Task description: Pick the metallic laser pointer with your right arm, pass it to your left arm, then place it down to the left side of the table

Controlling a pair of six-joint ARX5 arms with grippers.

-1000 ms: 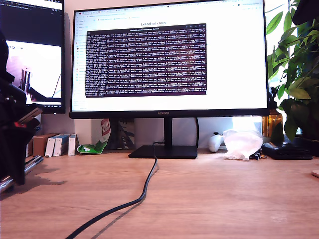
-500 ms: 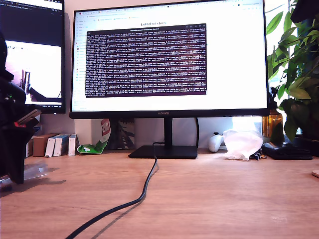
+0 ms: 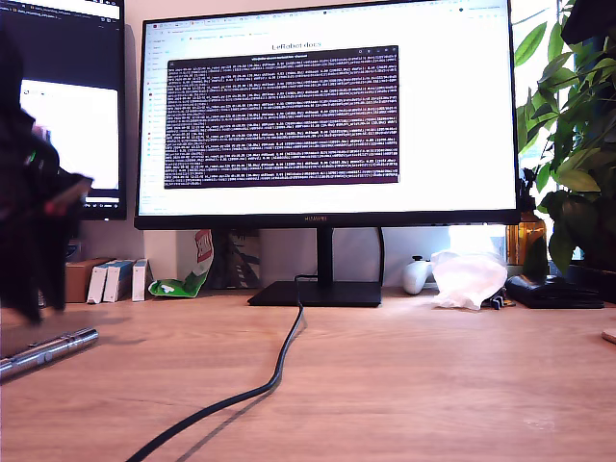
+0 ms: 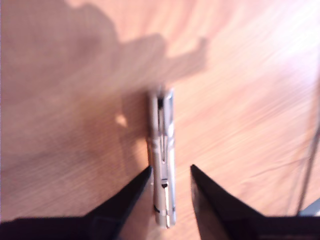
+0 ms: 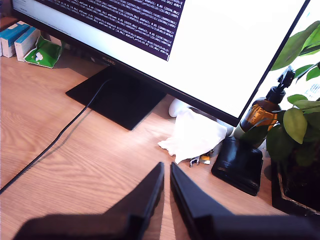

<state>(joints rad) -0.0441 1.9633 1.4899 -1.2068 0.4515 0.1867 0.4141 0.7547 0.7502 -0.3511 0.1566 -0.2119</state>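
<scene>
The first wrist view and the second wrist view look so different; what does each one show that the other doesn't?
Only the first wrist view shows the metallic laser pointer, lying flat on the table between my first gripper's spread fingers, which are not touching it.

Only the second wrist view shows the monitor, its black base, a black cable, a crumpled white tissue, a black pouch, a spray bottle and a plant, beyond my second gripper, nearly closed and empty.

Both share the same light wooden tabletop and black pointed fingers.
</scene>
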